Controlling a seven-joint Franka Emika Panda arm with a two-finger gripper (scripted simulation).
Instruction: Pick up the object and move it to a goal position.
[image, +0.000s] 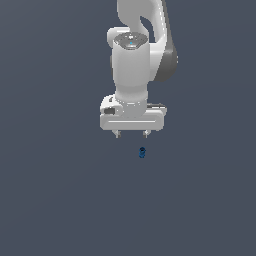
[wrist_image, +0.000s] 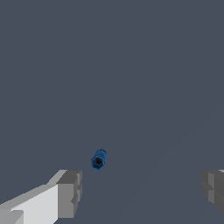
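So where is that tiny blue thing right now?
The tiny dark-blue cylindrical piece lies on the plain grey surface, just below the white hand in the exterior view and slightly toward that view's right, not touching the open fingers.

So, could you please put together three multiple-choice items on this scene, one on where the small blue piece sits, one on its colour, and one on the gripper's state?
1. Where is the object relative to the gripper in the exterior view?
A. Clamped between the fingers
B. Lower in the picture, apart from the fingertips
C. On top of the arm's wrist

2. What colour is the object?
A. Dark blue
B. Red
C. Yellow

3. How does the gripper stand?
A. Shut on the object
B. Shut on nothing
C. Open, holding nothing

Answers:
1 B: grey floor shows between the fingertips and the object, which lies lower, nearer the finger on the exterior view's right.
2 A: both views show it dark blue, and the wrist view shows a darker end.
3 C: in the wrist view the fingers stand wide apart, with the object beyond them.
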